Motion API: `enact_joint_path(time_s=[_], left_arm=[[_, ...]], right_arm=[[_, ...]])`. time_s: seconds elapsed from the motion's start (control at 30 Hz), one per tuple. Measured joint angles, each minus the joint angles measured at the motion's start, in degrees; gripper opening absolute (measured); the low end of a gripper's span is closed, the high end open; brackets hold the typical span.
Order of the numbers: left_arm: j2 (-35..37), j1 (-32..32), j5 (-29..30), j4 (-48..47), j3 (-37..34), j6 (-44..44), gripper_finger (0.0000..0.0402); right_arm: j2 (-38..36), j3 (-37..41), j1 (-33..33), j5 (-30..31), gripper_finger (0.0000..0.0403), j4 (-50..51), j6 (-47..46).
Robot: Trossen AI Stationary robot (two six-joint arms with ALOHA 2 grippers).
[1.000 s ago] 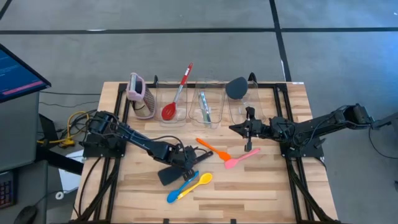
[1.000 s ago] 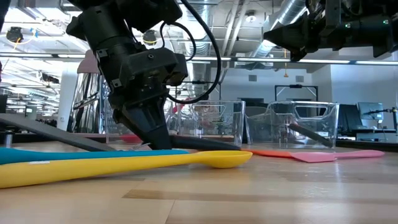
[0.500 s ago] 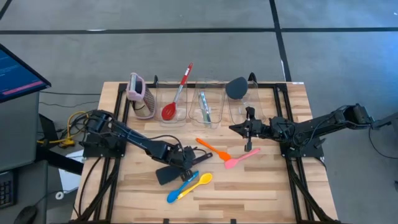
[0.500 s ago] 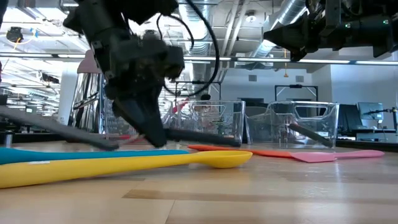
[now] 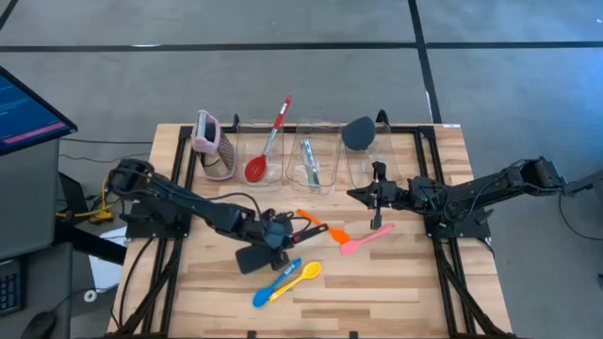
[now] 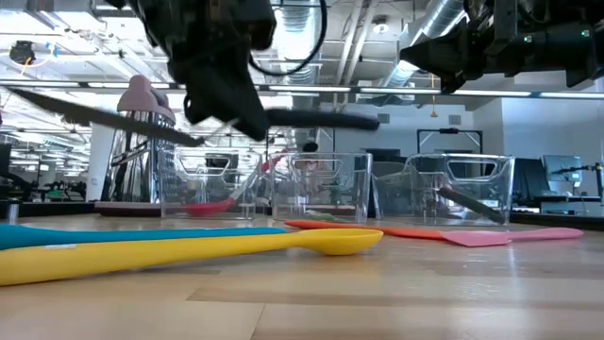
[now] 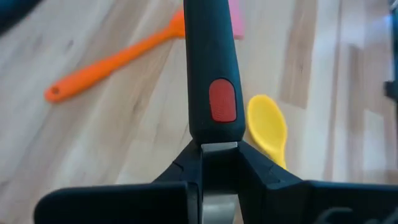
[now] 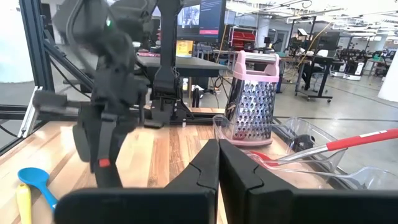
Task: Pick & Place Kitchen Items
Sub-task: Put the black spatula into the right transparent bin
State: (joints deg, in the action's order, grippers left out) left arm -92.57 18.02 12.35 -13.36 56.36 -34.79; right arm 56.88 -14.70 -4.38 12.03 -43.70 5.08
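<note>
On the desk I have both arms reaching in from the sides. Along the far edge stand three clear bins with a pink-topped grater beside them. The left bin holds a red spoon, the middle bin a clear-teal utensil, the right bin a black spatula head. My left gripper sits over the middle of the desk, clamped on the handle of a black spatula; the low view shows this spatula lifted clear of the wood, roughly level. My right gripper waits in the air just in front of the right bin, fingers pressed together on nothing. Lying loose on the wood are an orange spatula and a pink spatula, near each other, and closer to the front a yellow spoon and a blue spoon side by side.
</note>
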Motion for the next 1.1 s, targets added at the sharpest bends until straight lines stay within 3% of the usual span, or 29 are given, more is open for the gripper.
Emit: enact_joint_path(time_s=[0.6,1.1], left_arm=[[10.6,-7.0,3.2,-4.8,0.1,7.6,0.0034],[11.3,-9.1,2.3,-4.8,0.1,8.0,0.0035]], right_arm=[[0.0,0.0,0.0,0.0,0.0,0.0,0.0],[0.2,-0.1,-0.2,0.0,0.0,-0.7,1.8]])
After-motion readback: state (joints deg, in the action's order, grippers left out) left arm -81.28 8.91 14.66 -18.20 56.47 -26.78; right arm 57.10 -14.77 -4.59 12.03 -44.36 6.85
